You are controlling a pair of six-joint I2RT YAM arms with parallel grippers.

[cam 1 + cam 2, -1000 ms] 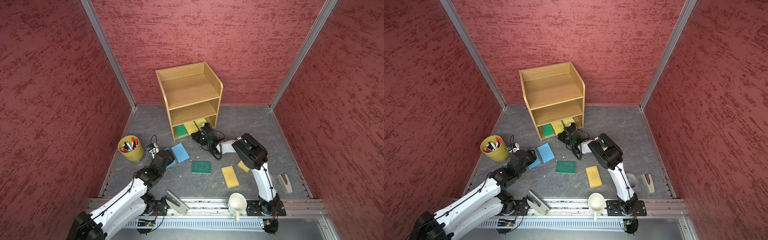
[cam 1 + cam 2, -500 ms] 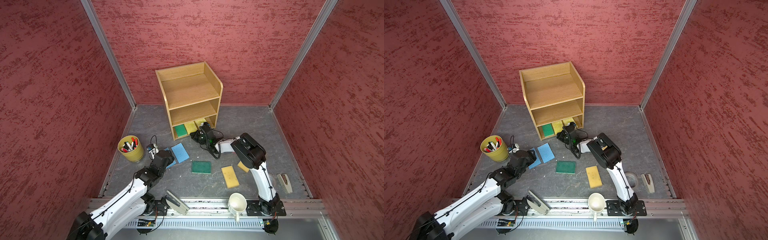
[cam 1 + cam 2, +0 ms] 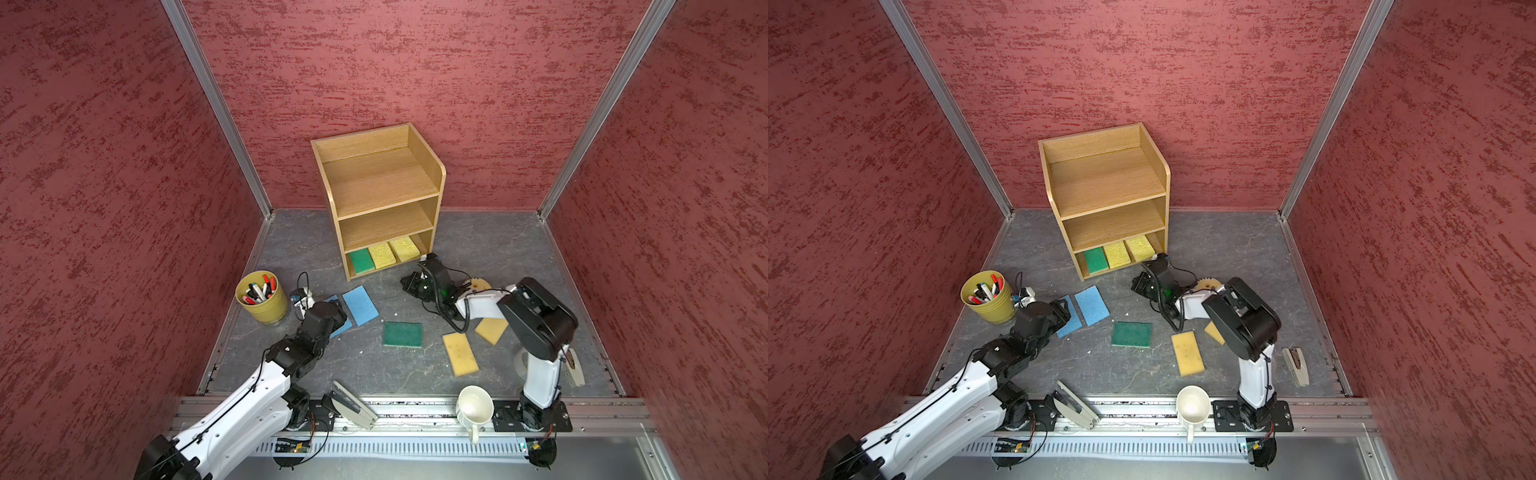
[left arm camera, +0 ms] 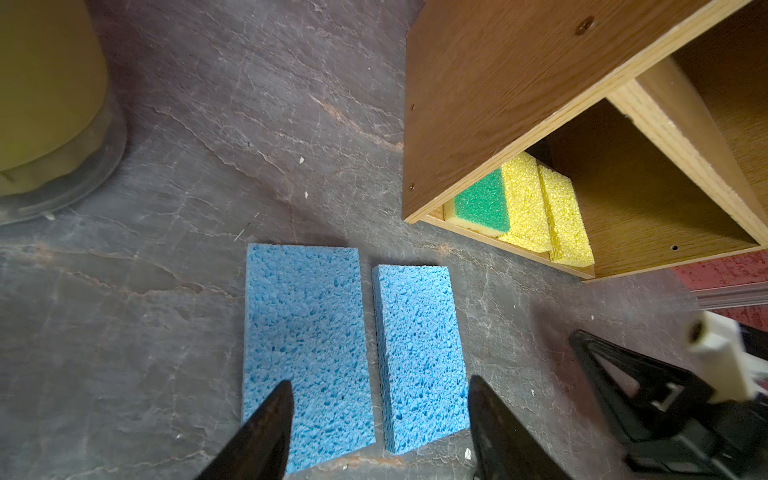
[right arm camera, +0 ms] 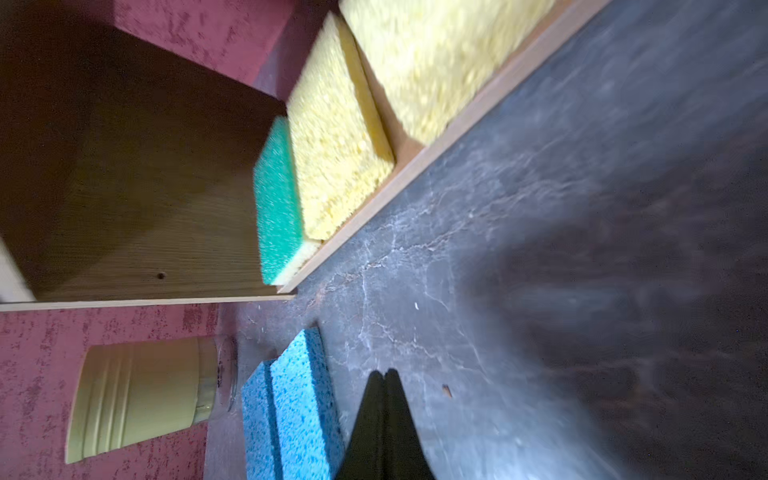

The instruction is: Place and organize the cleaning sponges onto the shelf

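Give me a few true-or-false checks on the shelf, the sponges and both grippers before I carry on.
1. The shelf has three sponges on its bottom tier: a green sponge and two yellow sponges. True.
2. The left gripper is shut on a blue sponge. False: its jaws stand open, gripping nothing, over the two blue sponges, which lie flat on the table.
3. The right gripper is shut and holds nothing. True.
4. A tan sponge sits on the middle tier. False: that tier is bare; both tan sponges lie on the table.
5. The blue sponges are stacked. False: they lie side by side, with a narrow gap between them.
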